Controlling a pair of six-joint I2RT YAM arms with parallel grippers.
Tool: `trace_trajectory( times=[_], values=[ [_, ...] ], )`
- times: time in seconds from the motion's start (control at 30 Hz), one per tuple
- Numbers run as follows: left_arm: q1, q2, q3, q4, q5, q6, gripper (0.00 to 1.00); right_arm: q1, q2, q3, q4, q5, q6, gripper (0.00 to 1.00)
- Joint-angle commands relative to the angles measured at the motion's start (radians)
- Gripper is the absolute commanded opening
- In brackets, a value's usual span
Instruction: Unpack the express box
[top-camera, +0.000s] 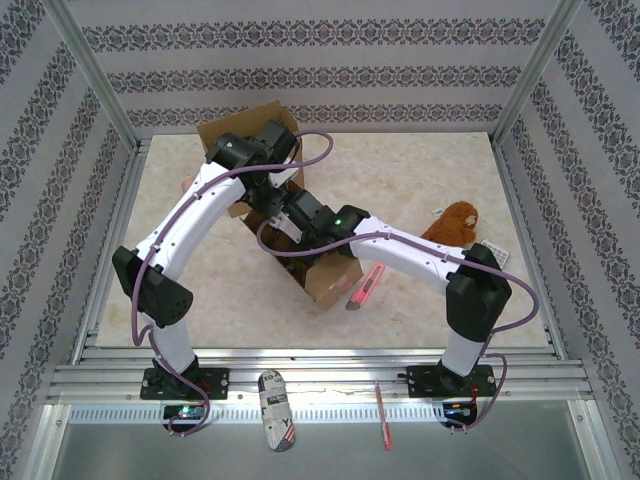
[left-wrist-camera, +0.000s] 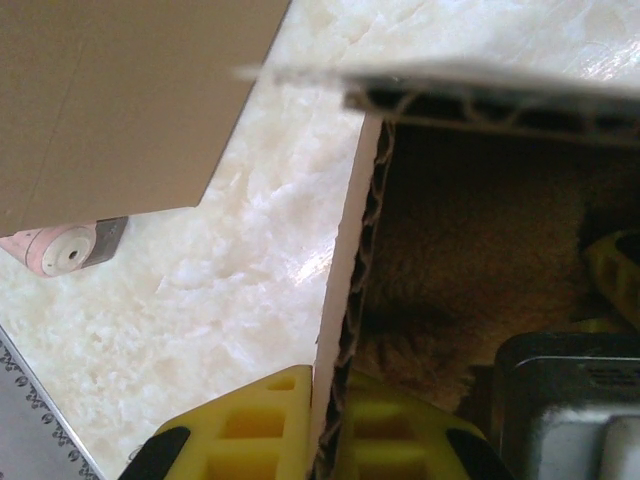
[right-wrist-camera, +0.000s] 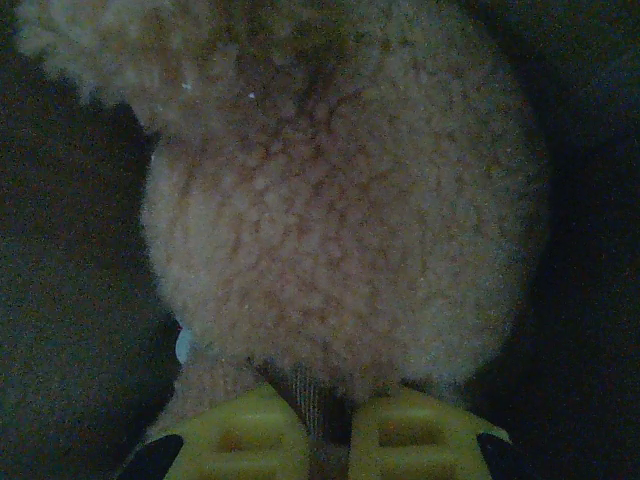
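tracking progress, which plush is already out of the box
The brown plush lying right of the box; the tan plush is inside it, pinched by the right gripper.

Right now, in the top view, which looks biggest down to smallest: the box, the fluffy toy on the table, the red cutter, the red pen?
1. box
2. fluffy toy
3. red cutter and red pen: about equally long, so I won't rank them; the cutter looks thicker.

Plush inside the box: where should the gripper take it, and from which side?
Pinch a narrow bit at the edge of the plush, as the right gripper does, coming in through the open mouth of the box. Its round body looks too wide and soft for the jaws.
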Motion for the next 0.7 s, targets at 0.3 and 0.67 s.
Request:
trace_trajectory(
  times=[0.3,0.67],
  values=[
    [0.028,0.022,-0.046,0.028,-0.116,-0.016,0.00,0.014,-0.217,-0.039,0.127,-0.045,0.049,0.00],
    [0.035,0.034,-0.045,0.021,-0.141,-0.026,0.00,0.014,-0.320,-0.087,0.136,-0.041,0.072,0.00]
  ],
)
